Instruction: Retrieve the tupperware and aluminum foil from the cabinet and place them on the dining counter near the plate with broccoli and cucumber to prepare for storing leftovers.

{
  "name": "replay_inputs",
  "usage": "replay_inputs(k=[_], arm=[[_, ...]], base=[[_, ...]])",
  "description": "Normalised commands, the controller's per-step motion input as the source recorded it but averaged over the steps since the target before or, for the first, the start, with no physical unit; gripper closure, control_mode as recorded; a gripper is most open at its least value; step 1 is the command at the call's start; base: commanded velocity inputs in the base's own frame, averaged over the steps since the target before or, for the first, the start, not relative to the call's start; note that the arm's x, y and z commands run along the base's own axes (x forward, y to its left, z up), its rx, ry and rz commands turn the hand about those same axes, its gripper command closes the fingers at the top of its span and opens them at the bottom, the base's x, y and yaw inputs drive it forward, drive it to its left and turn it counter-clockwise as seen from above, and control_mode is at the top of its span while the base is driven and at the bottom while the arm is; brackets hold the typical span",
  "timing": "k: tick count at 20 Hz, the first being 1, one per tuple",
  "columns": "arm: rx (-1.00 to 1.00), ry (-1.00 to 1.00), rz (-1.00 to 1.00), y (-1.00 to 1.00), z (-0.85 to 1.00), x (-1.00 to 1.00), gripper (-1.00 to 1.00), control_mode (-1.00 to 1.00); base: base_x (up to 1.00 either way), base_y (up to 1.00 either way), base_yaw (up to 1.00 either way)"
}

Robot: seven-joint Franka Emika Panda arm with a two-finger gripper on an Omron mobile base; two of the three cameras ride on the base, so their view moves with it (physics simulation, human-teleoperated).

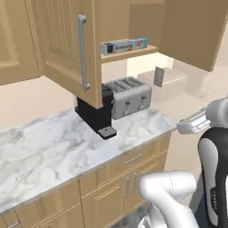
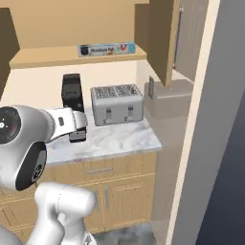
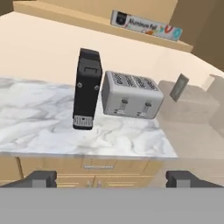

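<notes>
The gripper (image 3: pixel 111 178) sits at the bottom of the hand view, its jaws spread wide and grasping nothing. Both base views show the open cabinet door (image 1: pixel 67 44). The aluminum foil (image 3: pixel 145 26), a long printed box, lies on the cabinet shelf (image 3: pixel 65 15) at upper right, above the toaster (image 3: pixel 131 95).

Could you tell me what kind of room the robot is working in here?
A home kitchen, rendered: a marble counter with wooden drawers below, a toaster and black coffee maker on it, and an open wall cabinet with a foil box on its shelf.
</notes>
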Motion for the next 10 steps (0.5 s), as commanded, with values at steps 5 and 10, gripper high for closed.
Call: replay_inputs(k=[5,10], arm=[[0.00,0.00,0.00,0.00,0.00,0.00,-1.00,1.00],[0.00,0.00,0.00,0.00,0.00,0.00,-1.00,1.00]], base=[[0.90,-0.51,0.41],[1.00,-0.09,0.43]])
